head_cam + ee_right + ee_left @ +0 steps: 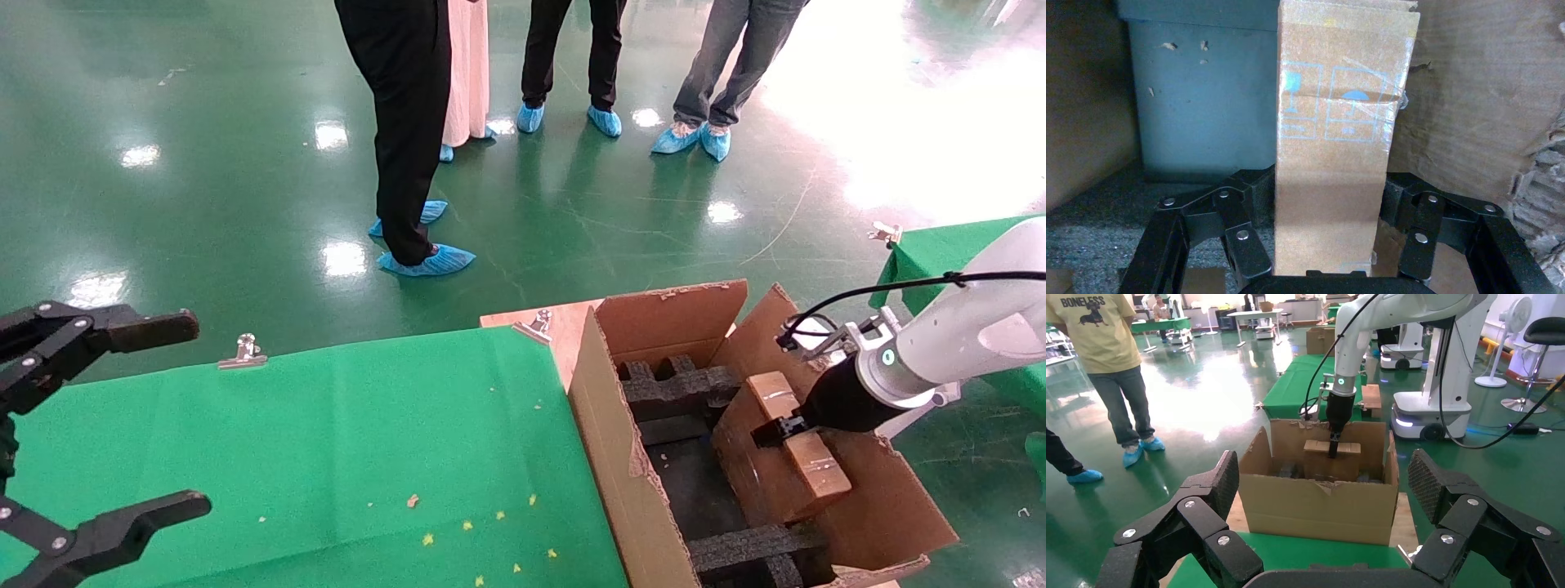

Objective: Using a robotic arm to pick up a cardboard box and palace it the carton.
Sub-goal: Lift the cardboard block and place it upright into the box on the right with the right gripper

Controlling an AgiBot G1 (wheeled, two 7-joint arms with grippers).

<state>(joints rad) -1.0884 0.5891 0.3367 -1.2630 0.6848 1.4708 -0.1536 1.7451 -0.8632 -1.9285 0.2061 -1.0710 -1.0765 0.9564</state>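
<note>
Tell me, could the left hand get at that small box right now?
Probably not. The left hand hangs open over the far end of the green table, well apart from the carton. The box sits inside the carton, already clamped in the right hand.

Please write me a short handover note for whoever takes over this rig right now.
Right gripper: shut on the small box, holding it inside the carton, above the black foam lining.
Left gripper: open and empty, parked over the green table, beside the carton.
Done: box picked up and carried into the carton.
Left: lower the box onto the foam, open the right gripper, pull the arm out.
Note: people stand on the floor beyond the table.
</note>
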